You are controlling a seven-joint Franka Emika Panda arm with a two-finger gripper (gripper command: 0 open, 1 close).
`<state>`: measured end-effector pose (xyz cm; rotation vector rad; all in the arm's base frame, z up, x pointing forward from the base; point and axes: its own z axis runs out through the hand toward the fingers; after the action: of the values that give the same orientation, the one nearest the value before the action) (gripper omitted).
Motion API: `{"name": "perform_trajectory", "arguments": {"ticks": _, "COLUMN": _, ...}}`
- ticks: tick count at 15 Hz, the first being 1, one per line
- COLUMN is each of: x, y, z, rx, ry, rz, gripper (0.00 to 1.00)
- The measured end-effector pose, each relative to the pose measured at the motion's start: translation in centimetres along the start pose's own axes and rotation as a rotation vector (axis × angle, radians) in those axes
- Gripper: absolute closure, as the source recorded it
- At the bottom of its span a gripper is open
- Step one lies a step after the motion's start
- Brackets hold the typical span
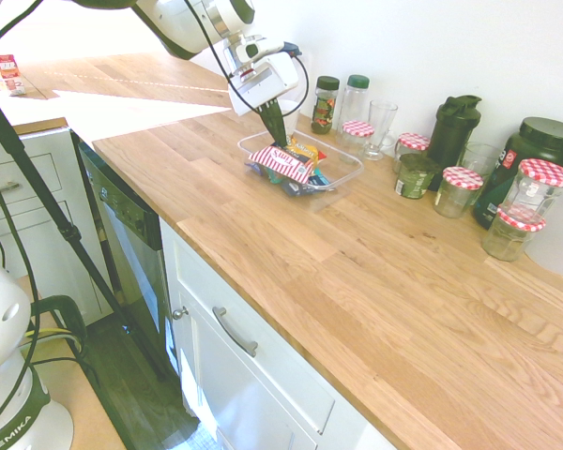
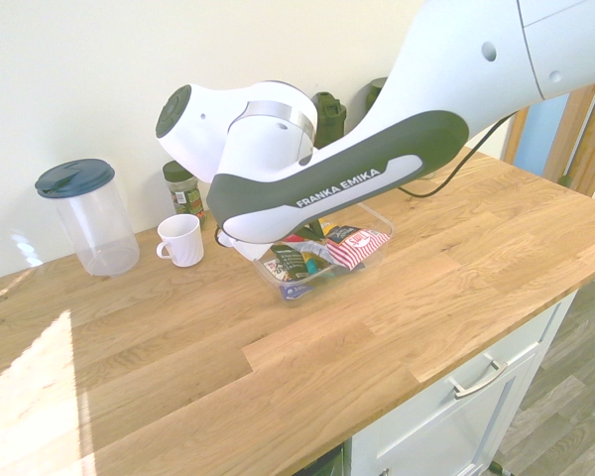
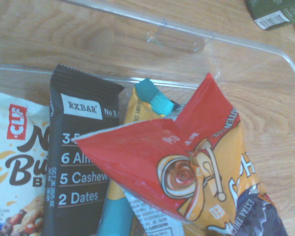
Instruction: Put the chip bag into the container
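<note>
The pincer (image 1: 283, 143) is down at the chip bag (image 1: 288, 163), which still lies on the snack packets in the container (image 1: 355, 175) on the bench (image 1: 263, 244).

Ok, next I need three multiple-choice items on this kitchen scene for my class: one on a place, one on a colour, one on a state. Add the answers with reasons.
1. Where is the white mug?
A) In the clear tray
B) Between the pitcher and the tray
C) On the floor

2. What colour are the stripes on the chip bag?
A) Red and white
B) Green and black
C) Blue and yellow

3. How is the drawer?
A) Wide open
B) Lifted out
C) Closed

1 B: it stands on the counter between them.
2 A: both outside views show them.
3 C: its front sits flush with the cabinet.
</note>
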<state>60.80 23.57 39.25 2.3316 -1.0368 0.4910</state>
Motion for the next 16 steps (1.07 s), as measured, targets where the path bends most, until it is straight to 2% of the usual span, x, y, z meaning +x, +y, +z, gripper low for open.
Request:
{"name": "perform_trajectory", "arguments": {"ticks": 1, "x": -0.1, "y": -0.1, "z": 0.3, "rx": -0.005, "ry": -0.001, "rz": -0.003, "gripper": 1.00}}
{"name": "perform_trajectory", "arguments": {"ticks": 2, "x": -0.2, "y": -0.2, "z": 0.5, "rx": -0.008, "ry": -0.002, "rz": -0.005, "gripper": 0.00}}
{"name": "perform_trajectory", "arguments": {"ticks": 11, "x": 0.1, "y": 0.0, "z": 0.4, "rx": -0.006, "ry": 0.000, "rz": 0.001, "gripper": 0.00}}
{"name": "perform_trajectory", "arguments": {"ticks": 16, "x": 0.4, "y": 1.4, "z": -3.2, "rx": 0.064, "ry": -0.045, "rz": 0.022, "gripper": 0.00}}
